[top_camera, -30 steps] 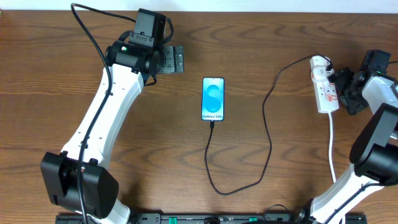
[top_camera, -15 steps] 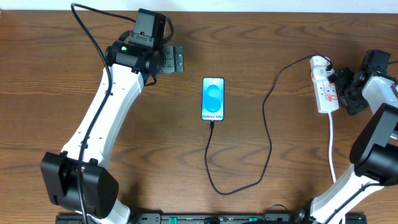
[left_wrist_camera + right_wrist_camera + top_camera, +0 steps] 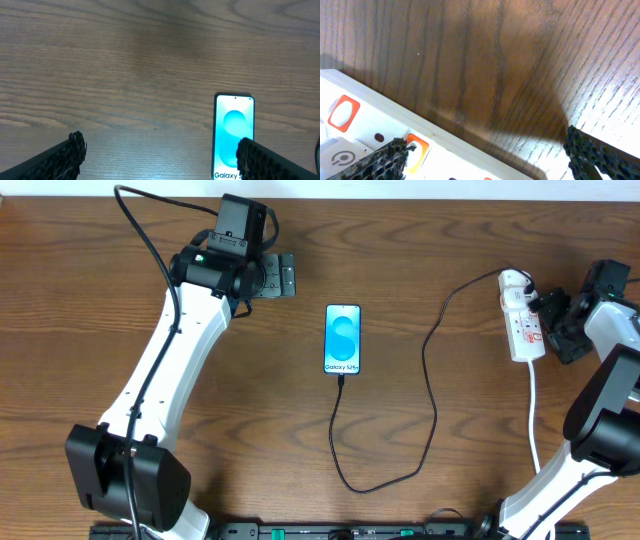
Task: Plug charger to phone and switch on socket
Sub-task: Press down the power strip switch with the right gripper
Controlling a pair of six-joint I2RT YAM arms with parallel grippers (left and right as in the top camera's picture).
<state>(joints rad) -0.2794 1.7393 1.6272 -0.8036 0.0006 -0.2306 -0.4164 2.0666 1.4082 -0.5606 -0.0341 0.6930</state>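
Overhead view: the phone (image 3: 343,340) is lying screen-up at the middle of the table (image 3: 450,230), the charger (image 3: 434,405) looping from its lower edge to the socket (image 3: 523,322) at the right. The right gripper (image 3: 549,317) is standing with jaws spread wide, one finger (image 3: 390,160) sitting over the socket beside a red switch (image 3: 418,147), grasping nothing. The left gripper (image 3: 283,277) is hovering up-left of the phone, apart from it — likewise spread and empty.

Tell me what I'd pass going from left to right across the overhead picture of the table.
In order: left claw → phone → black cable → white power strip → right claw.
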